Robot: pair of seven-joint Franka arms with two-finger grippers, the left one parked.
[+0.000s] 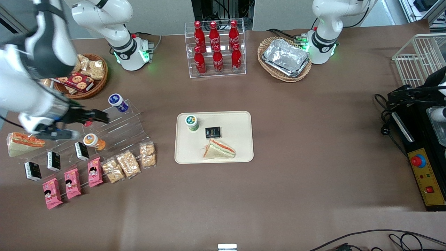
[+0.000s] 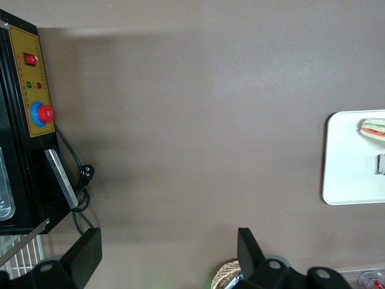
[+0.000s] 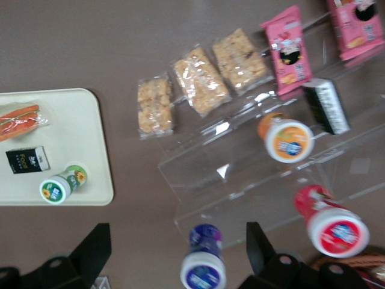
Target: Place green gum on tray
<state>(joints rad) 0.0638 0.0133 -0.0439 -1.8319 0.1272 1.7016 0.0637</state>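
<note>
The green gum [image 1: 192,122], a small green bottle with a white lid, stands on the cream tray [image 1: 237,122] in the corner toward the working arm's end and farther from the front camera. It also shows in the right wrist view [image 3: 63,183] on the tray [image 3: 66,120]. My gripper [image 1: 103,116] is open and empty. It hovers above the clear acrylic stand [image 1: 122,129], well apart from the tray. In the wrist view the gripper [image 3: 177,253] frames the blue bottle [image 3: 203,265] below it. The tray's edge shows in the left wrist view [image 2: 349,180].
A sandwich [image 1: 218,150] and a black packet [image 1: 213,132] lie on the tray. The stand carries the blue bottle [image 1: 117,102], an orange bottle [image 1: 93,141] and a red bottle [image 3: 334,226]. Snack packs [image 1: 127,164] lie nearer the camera. A cola rack [image 1: 216,48] and a foil-tray basket [image 1: 285,57] stand farther from the camera.
</note>
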